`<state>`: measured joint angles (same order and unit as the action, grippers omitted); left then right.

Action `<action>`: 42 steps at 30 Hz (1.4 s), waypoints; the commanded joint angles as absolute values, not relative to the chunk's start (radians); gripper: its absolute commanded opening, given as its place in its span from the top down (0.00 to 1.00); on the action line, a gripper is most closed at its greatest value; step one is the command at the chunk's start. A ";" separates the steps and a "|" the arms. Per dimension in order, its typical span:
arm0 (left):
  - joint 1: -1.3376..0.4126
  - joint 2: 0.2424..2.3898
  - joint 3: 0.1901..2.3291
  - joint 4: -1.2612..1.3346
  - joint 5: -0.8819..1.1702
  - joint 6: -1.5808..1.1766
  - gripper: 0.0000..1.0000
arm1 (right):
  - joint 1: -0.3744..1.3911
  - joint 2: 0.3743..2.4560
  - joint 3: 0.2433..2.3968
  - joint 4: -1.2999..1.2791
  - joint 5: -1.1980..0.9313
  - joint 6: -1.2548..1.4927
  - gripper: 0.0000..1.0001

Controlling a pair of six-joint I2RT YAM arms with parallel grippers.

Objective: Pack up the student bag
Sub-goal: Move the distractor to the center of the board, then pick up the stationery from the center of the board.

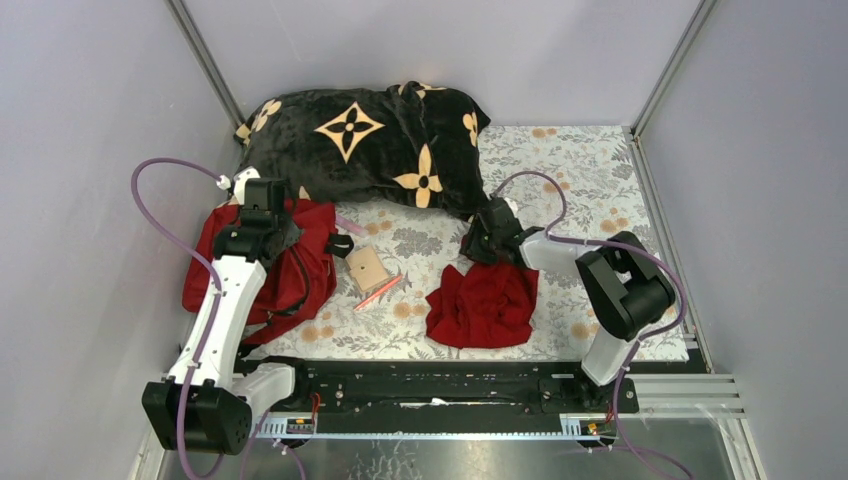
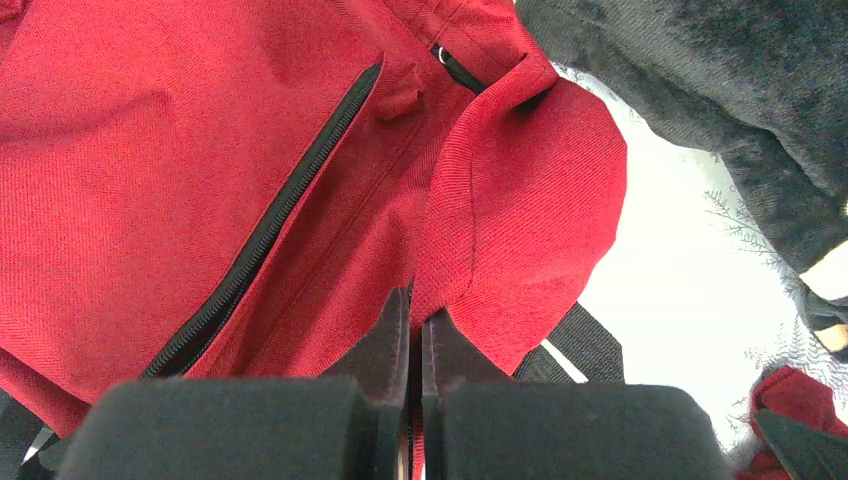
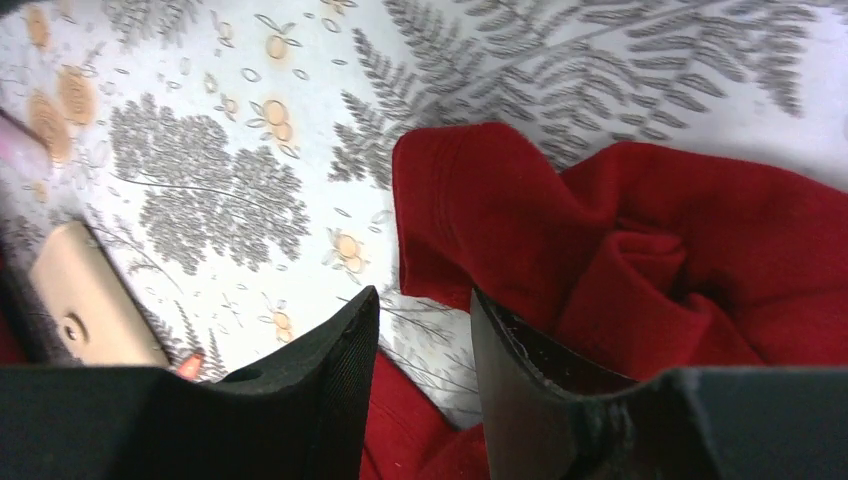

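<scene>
The student bag (image 1: 318, 240), a red backpack, is seen slumped along the left edge of the table (image 1: 600, 170), with a panel crossed by a black zipper (image 2: 265, 230) turned toward the left wrist camera. A flap of its red fabric is pinched between the fully closed fingers of the left gripper (image 2: 415, 315), apparently so that the mouth of the bag can be lifted and opened for loading. The right gripper (image 3: 425, 310) is held low over the dark-red cloth (image 3: 640, 230), which is bunched close to the near edge, right of the middle. Its fingers stand partly apart with the cloth's edge lying between them. Nothing is judged to be clamped yet, so a grasp on the cloth seems to be in preparation. A tan flat block (image 1: 367, 268) and a thin red pen-like stick (image 1: 379, 293) are found on the table between bag and cloth, presumably to be packed as well. The black plush blanket (image 1: 370, 140) is heaped against the far edge toward the left corner, just behind the bag.
</scene>
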<state>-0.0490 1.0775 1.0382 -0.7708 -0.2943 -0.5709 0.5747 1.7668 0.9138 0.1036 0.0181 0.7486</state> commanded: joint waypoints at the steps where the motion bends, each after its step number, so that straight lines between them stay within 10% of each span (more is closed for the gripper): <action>1: -0.032 1.055 1.045 -0.701 -0.343 -0.586 1.00 | 0.569 1.688 0.912 0.006 0.040 0.697 0.54; 22: -0.001 1.062 1.059 -0.702 -0.397 -0.657 1.00 | 0.880 2.309 1.812 -0.101 0.066 0.165 0.18; 42: 0.020 1.056 1.052 -0.693 -0.351 -0.660 1.00 | 0.909 2.705 2.331 -0.237 -0.063 0.031 0.26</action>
<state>0.0006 1.0779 1.0355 -0.7654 -0.3241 -0.6498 0.8856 2.6476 2.2684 -0.1684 -0.0074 0.0093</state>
